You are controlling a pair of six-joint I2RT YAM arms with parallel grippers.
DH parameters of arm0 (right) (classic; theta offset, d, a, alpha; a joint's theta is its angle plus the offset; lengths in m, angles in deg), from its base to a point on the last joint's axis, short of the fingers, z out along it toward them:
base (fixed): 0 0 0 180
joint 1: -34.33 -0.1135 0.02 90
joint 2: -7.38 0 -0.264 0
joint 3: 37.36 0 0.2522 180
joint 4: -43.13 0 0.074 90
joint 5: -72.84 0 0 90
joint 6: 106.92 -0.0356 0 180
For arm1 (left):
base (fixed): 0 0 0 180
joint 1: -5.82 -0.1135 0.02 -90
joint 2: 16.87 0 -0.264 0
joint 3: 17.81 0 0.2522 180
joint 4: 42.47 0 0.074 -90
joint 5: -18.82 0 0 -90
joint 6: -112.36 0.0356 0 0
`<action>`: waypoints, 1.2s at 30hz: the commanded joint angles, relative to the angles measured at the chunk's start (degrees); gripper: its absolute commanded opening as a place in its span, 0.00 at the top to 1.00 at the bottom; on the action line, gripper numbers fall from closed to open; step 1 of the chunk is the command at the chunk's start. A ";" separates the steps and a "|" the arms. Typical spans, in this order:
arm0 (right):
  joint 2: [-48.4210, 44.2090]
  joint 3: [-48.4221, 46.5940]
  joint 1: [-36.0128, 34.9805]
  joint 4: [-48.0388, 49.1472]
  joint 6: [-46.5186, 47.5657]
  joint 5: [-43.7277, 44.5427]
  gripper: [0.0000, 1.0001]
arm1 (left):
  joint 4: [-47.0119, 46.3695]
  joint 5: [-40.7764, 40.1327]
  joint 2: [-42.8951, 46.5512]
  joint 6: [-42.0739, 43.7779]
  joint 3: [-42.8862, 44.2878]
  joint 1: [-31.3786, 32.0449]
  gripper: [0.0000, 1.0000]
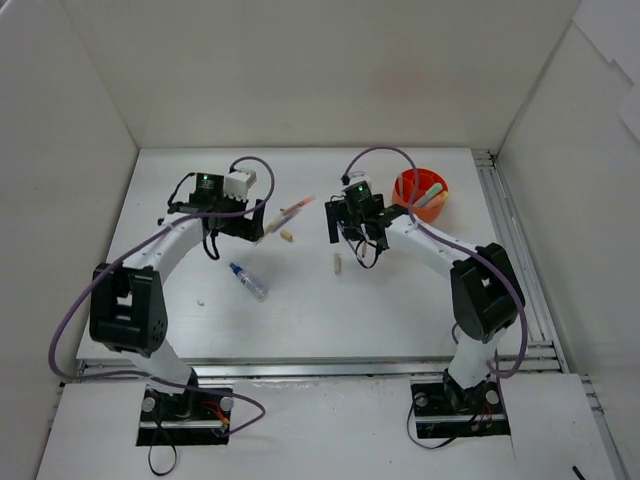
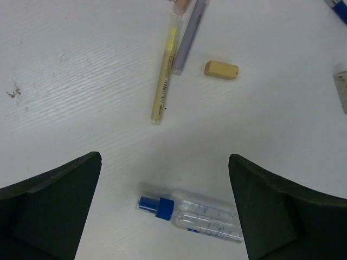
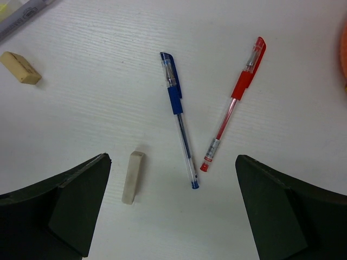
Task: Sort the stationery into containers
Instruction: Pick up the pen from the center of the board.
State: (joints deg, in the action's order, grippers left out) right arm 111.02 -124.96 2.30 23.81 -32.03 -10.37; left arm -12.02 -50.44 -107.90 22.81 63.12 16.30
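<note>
Two pens show whole only in the right wrist view: a blue pen (image 3: 179, 119) and a red pen (image 3: 233, 111), lying in a V with their tips close, left of them a beige stub (image 3: 133, 177). Overhead, the right arm partly hides both pens. The left wrist view makes out a yellow highlighter (image 2: 164, 81) just beside a grey pen (image 2: 190, 35), a second beige stub (image 2: 221, 69) to their right, and the blue-capped clear tube (image 2: 190, 212) nearer. Only the overhead view shows the orange pot (image 1: 404, 186) whole, at the far right, with a pale green highlighter (image 1: 430, 203) leaning in it. Both arms reach forward with elbows bent and wrists pointing down over the middle of the table (image 1: 400, 320). The left gripper (image 2: 164, 160) and the right gripper (image 3: 172, 158) each stand with fingers wide apart, gripping nothing.
</note>
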 commanded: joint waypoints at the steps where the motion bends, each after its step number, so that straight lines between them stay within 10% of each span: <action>1: -8.18 1.42 -0.05 0.20 0.35 1.12 0.02 | 3.78 2.48 -5.45 8.25 8.90 -0.29 0.01; 24: -17.68 8.98 1.97 -0.24 1.67 3.49 0.02 | 14.51 -1.14 -26.74 16.60 25.10 2.18 0.27; 36: -21.10 11.53 2.59 -0.15 1.05 5.08 0.02 | 17.24 2.57 -28.86 17.48 26.52 3.23 0.63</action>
State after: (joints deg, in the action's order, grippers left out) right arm 93.29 -113.60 4.42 22.41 -30.61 -7.40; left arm 3.80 -49.29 -138.43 39.31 88.74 18.66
